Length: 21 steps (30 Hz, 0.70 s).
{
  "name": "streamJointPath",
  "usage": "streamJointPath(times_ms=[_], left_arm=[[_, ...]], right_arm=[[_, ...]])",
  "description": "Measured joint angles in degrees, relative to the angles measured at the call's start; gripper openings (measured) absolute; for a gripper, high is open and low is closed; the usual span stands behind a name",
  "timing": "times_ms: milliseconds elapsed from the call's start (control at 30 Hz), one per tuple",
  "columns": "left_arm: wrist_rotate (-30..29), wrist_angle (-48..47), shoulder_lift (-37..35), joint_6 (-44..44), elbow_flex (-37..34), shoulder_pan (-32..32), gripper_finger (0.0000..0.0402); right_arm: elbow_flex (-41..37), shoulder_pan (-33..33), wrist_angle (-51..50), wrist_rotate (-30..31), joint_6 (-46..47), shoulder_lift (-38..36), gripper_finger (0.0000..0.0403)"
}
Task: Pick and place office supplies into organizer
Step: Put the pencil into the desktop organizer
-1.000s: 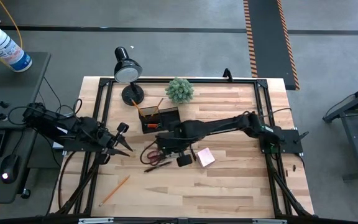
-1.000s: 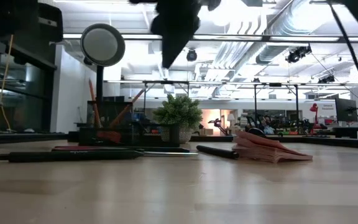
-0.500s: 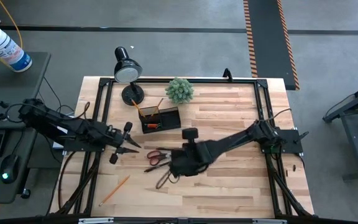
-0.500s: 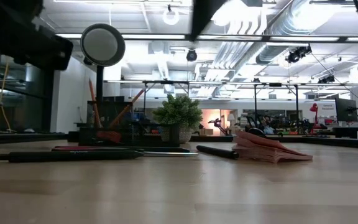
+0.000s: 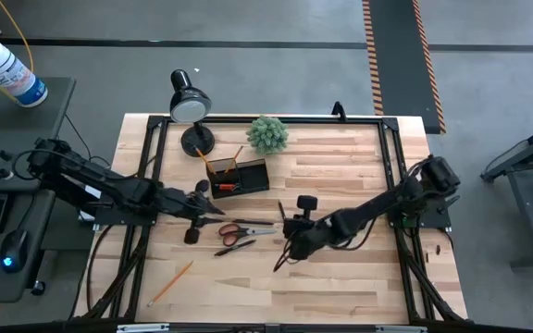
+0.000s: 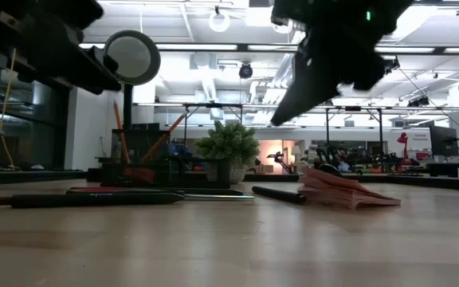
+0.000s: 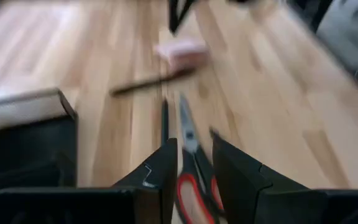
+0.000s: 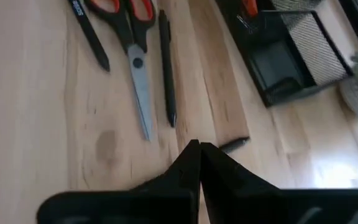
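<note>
pale smooth wooden table [image 5: 340,277], black mesh metal organizer [image 8: 303,53], scissors [image 8: 132,46] with shiny steel blades and glossy orange plastic handles.

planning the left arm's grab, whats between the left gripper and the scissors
A black pen: in the high view it lies between the left gripper and the scissors, along their upper edge.

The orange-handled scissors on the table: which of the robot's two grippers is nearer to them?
Left. The left gripper hovers just beside the scissors, at their handle end, fingers apart. The right gripper, shut, is farther off, past the blade tips toward the table's middle.
</note>
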Motion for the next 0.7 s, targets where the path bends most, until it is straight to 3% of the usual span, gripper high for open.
streamJointPath(times_ms=[133, 400, 567, 700], left_arm=[[4.6, -12.6, 7.8, -0.7, 8.5, 0.0, 0.0090], [14.8, -43.2, 22.8, -10.5, 25.4, 0.0, 0.0090], [24.9, -47.8, 28.8, -20.1, 28.9, 0.0, 0.0090], [27.8, -48.7, 32.4, -29.6, 28.9, -2.5, 0.0090]], right_arm=[[-5.8, -2.6, 11.2, -2.0, -5.8, -1.5, 0.0003], [-7.3, -5.8, 13.5, -4.0, -14.9, -1.5, 0.0002], [-7.3, -6.5, 13.8, -4.3, -18.2, -1.5, 0.0003], [-7.3, -6.5, 13.7, -4.5, -18.6, -1.5, 0.0002]])
